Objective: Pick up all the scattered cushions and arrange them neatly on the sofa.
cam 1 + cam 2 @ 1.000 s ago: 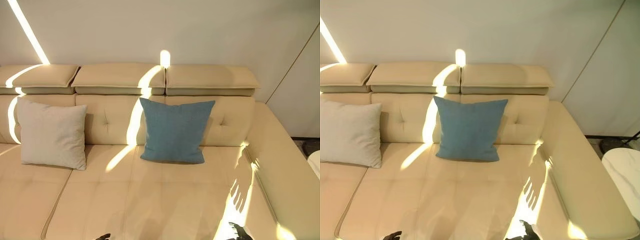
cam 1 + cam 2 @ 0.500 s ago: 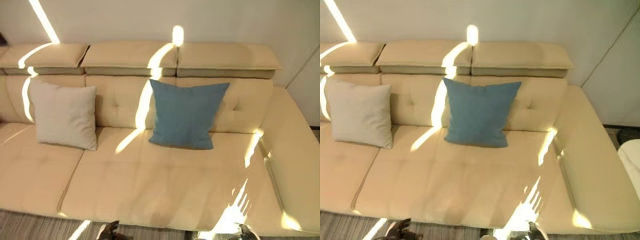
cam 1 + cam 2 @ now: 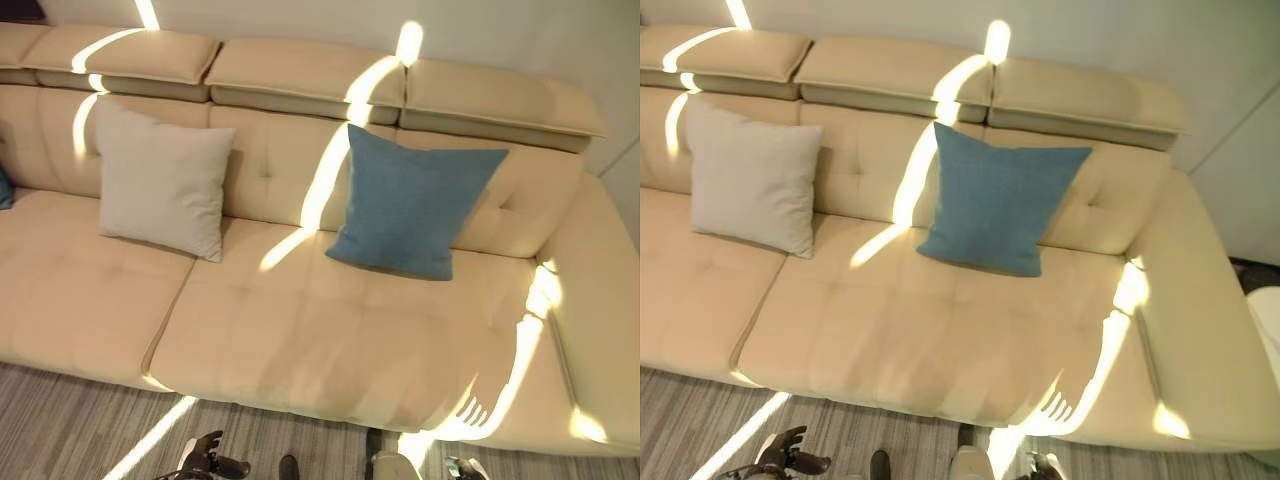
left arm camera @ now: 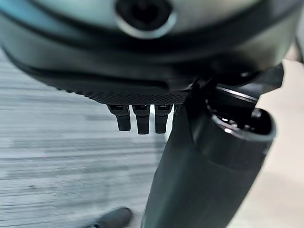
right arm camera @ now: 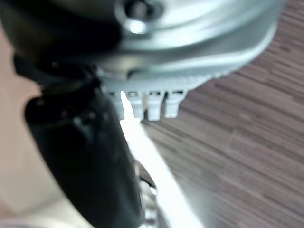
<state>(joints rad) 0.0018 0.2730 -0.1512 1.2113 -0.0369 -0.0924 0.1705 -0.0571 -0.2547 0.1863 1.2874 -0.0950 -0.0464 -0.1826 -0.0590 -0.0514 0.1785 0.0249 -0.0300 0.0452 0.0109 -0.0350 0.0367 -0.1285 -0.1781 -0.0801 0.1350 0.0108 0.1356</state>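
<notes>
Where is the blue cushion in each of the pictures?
Left eye view: the blue cushion leans on the sofa's backrest, right of the middle.
Right eye view: the same blue cushion sits near the middle, against the backrest.
Left wrist view: not in it; floor beyond the robot hand.
Right wrist view: not in it; floor there too.
Shared landmark: the beige cushion, further toward the sofa's left in both eye views.

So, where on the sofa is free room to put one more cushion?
Free: the sofa seat in front of both cushions, the backrest gap between the beige cushion and the blue cushion, and the right corner section. Taken: backrest spots behind them.
</notes>
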